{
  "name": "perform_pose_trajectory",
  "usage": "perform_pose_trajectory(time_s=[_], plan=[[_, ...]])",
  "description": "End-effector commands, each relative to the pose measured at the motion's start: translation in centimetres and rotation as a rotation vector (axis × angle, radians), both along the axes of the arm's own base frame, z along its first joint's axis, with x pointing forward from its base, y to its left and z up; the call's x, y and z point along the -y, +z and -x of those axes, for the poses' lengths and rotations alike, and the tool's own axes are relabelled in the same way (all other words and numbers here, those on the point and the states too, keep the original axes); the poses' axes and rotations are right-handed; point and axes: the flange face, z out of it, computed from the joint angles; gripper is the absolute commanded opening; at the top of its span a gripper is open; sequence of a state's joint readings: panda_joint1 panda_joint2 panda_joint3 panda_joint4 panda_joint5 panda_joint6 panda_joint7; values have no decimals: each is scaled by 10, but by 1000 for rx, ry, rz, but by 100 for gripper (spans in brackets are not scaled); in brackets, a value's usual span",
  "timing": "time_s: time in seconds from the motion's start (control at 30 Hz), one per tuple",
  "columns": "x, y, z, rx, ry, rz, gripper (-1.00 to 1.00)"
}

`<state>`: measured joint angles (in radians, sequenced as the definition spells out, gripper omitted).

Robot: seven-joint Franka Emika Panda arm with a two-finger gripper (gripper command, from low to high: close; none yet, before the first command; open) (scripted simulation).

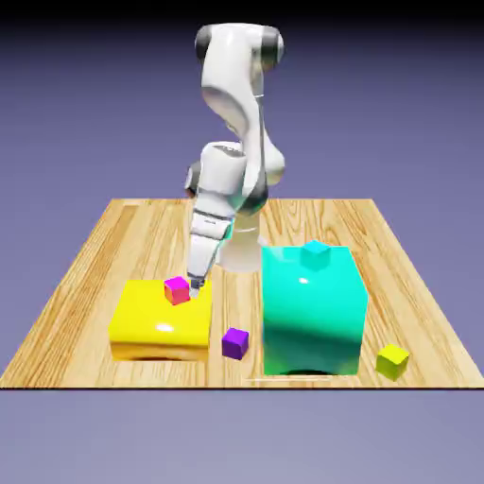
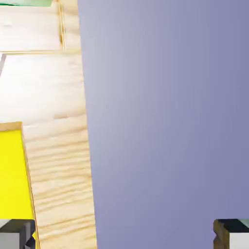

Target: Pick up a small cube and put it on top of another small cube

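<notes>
The small purple cube lies on the wooden table, in the gap between the big yellow block and the big teal block. My gripper hangs over the yellow block's top, its tips close beside a small magenta-pink cube that rests there. In the hand view my gripper is open: the two grey fingertips sit far apart at the bottom corners with nothing between them. The purple cube is out of the hand view.
A small teal cube sits on the big teal block. A small yellow-green cube lies near the table's front edge at the exterior view's right. The hand view shows a strip of the yellow block, wood and backdrop.
</notes>
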<state>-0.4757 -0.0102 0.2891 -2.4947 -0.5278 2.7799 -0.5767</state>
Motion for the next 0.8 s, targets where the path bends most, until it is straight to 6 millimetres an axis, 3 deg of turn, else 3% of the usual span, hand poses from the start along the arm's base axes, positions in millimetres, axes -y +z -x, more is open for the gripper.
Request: perform_pose_trajectory(time_s=[0.0,0.4,0.77], plan=[[0,-5,-1,-25,48,15,0],[5,-63,-11,-287,634,142,0],[8,-104,-17,-442,1184,198,0]])
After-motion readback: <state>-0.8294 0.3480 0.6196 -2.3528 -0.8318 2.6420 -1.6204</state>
